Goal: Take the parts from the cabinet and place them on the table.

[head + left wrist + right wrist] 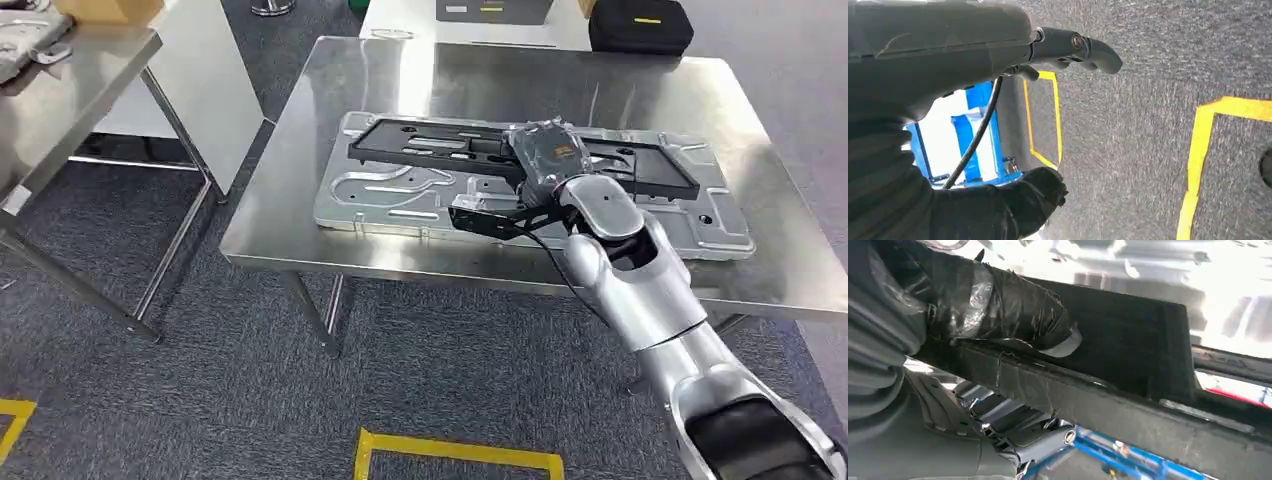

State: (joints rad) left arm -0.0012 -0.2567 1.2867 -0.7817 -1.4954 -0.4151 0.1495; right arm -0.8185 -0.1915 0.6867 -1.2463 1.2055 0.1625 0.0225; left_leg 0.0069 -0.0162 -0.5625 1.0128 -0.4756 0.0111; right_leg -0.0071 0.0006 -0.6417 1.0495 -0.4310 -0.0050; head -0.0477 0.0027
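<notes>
Black part is held above silver plate atop table; right hand grips it, thumb pressed on top in right wrist view. Left hand hangs over carpet, fingers spread, empty.

Even overhead light fills the head view; the brushed steel table shows soft glare toward 12 o'clock. The right wrist view burns white at 1 o'clock, its near surfaces dark and blurred. The grey speckled carpet looks grainy.

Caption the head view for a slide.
Right hand grips the black part above the silver panel on the steel table.
</notes>
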